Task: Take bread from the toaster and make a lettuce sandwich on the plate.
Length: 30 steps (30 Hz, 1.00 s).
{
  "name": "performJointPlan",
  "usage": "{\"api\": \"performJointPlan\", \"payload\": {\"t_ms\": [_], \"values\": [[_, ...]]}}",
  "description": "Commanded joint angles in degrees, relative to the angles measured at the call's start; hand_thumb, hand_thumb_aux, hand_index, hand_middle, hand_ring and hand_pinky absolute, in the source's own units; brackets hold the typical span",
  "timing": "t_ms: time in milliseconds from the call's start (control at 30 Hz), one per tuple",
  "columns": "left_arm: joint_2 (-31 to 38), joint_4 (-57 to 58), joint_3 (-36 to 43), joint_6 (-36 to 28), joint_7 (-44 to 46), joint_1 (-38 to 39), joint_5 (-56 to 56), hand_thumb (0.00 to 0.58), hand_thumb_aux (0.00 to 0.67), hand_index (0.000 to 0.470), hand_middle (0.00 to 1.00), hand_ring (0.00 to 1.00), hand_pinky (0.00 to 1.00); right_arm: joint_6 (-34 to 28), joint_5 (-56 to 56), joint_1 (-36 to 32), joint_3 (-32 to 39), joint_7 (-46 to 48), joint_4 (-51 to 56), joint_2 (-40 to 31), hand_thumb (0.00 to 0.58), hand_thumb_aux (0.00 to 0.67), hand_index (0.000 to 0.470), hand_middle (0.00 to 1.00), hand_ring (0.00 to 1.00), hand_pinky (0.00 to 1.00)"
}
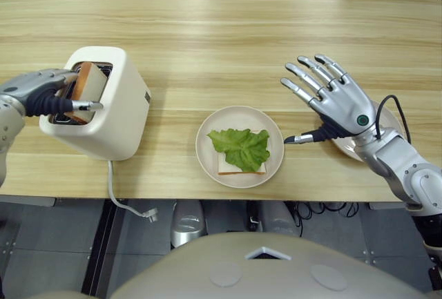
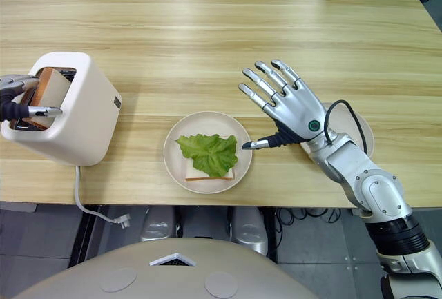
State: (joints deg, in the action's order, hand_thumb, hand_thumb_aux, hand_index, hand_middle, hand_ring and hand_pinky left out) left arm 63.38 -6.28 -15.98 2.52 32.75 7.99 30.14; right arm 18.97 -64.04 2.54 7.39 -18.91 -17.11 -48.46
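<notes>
A cream toaster [image 1: 117, 116] stands at the table's left. A slice of bread [image 1: 90, 86] sticks up out of its slot, and my left hand [image 1: 52, 99] is open around that slice from the left. In the middle near the front edge lies a beige plate [image 1: 268, 123] holding a bread slice [image 1: 242, 168] with a green lettuce leaf [image 1: 241, 147] on top. My right hand [image 1: 330, 99] hovers just right of the plate, fingers spread wide, holding nothing.
A second, smaller plate [image 2: 364, 133] lies under my right forearm at the right. The toaster's cord [image 1: 121, 199] hangs over the front edge of the table. The wooden tabletop [image 1: 221, 23] stretches far behind.
</notes>
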Motion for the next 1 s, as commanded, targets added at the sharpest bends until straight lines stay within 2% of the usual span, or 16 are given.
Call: {"api": "performJointPlan", "payload": {"t_ms": [33, 500, 533, 567, 600, 833, 1000], "values": [[-0.2, 1.2, 0.5, 1.0, -0.2, -0.1, -0.9, 0.58, 0.67, 0.46, 0.0, 0.0, 0.0, 0.7, 0.1, -0.4, -1.0, -0.5, 1.4, 0.2, 0.0, 0.0, 0.0, 0.0, 0.0, 0.0], [-0.9, 2.9, -0.6, 3.4, -1.6, -8.4, -7.1, 0.58, 0.67, 0.46, 0.0, 0.0, 0.0, 0.7, -1.3, -0.2, -0.1, -1.8, 3.6, 1.6, 0.0, 0.0, 0.0, 0.0, 0.0, 0.0], [-1.1, 3.2, -0.7, 3.3, -1.2, -9.6, -8.3, 0.58, 0.67, 0.46, 0.33, 0.33, 0.33, 0.7, -1.3, -0.3, 0.0, -1.9, 3.7, 1.7, 0.0, 0.0, 0.0, 0.0, 0.0, 0.0], [-0.9, 3.6, -0.6, 3.1, -0.9, -10.8, -8.9, 0.58, 0.67, 0.46, 0.33, 0.33, 0.33, 0.7, -1.3, -0.4, 0.1, -1.9, 3.8, 1.7, 0.0, 0.0, 0.0, 0.0, 0.0, 0.0], [-0.4, 4.3, -0.6, 3.1, -0.6, -12.1, -9.3, 0.58, 0.67, 0.46, 1.0, 1.0, 1.0, 0.7, -1.4, -0.5, 0.1, -1.9, 3.9, 1.8, 0.0, 0.0, 0.0, 0.0, 0.0, 0.0], [4.4, 8.1, 0.8, 3.0, 4.2, -25.4, -14.0, 0.58, 0.67, 0.46, 1.0, 1.0, 1.0, 0.6, -1.7, -0.7, 0.1, -1.8, 4.1, 2.0, 0.0, 0.0, 0.0, 0.0, 0.0, 0.0], [3.6, 7.8, 3.0, 2.1, 8.0, -32.6, -18.5, 0.58, 0.67, 0.46, 1.0, 1.0, 1.0, 0.6, -2.0, -1.3, 0.4, -1.9, 4.6, 2.3, 0.0, 0.0, 0.0, 0.0, 0.0, 0.0]]}}
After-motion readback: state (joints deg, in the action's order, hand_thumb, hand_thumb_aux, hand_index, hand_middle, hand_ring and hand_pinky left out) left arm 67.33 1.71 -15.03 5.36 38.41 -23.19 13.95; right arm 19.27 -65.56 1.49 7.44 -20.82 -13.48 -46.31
